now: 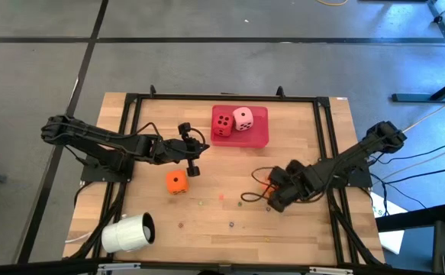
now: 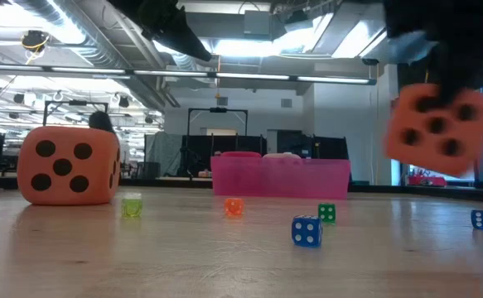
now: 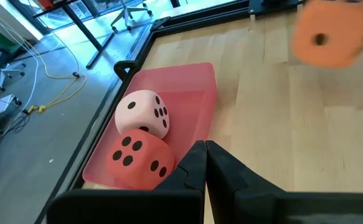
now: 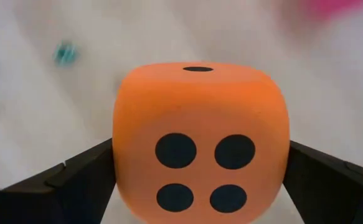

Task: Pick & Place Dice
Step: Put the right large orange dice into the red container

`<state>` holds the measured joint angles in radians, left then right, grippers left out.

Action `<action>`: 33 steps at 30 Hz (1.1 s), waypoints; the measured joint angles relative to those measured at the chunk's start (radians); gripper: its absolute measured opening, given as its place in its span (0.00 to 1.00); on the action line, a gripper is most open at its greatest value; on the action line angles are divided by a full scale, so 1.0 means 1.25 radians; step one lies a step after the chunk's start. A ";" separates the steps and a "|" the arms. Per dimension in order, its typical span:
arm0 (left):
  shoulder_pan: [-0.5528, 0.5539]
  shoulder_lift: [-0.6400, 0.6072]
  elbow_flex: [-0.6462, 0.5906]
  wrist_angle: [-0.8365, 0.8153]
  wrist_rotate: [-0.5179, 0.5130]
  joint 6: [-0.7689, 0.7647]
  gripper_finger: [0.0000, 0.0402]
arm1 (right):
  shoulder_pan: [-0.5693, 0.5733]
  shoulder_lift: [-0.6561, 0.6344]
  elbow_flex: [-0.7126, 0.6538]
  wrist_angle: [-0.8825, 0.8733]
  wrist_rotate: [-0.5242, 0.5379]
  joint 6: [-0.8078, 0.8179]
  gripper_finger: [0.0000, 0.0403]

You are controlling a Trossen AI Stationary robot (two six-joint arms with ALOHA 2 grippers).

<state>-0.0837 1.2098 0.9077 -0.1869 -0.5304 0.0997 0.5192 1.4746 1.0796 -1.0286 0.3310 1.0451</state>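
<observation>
R tool (image 4: 200,168) clamped on orange die (image 4: 200,140), lifted off worktop (image 1: 298,214) | L tool (image 3: 205,158) fingers together, empty, nr tray (image 1: 256,134) | red die (image 1: 223,124) + pink die (image 1: 243,118) in tray | 2nd orange die (image 1: 176,182) on worktop, mid-left

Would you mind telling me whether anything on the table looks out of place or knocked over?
The white cup lies on its side at the table's near left corner. Several tiny coloured dice are scattered loose across the wood, outside the red tray.

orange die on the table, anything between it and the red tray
Only the left gripper, by the high view; the orange die lies below it and the red tray beyond.
</observation>
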 joint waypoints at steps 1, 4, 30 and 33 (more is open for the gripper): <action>0.000 0.000 0.000 0.000 0.000 0.001 0.01 | -0.013 0.000 0.003 0.002 0.048 -0.031 0.99; 0.000 0.000 0.000 0.000 0.000 0.001 0.01 | -0.060 -0.001 0.004 0.043 0.209 -0.154 0.99; 0.132 0.272 0.000 0.608 0.129 0.153 0.01 | -0.479 0.059 0.005 0.469 0.060 -0.870 0.99; 0.170 0.317 0.000 0.652 0.133 0.127 0.01 | -0.489 0.078 0.004 0.479 0.080 -0.916 0.99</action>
<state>0.1289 1.6061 0.9077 0.6279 -0.3639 0.2582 -0.0925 1.5725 1.0853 -0.4303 0.4314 -0.1004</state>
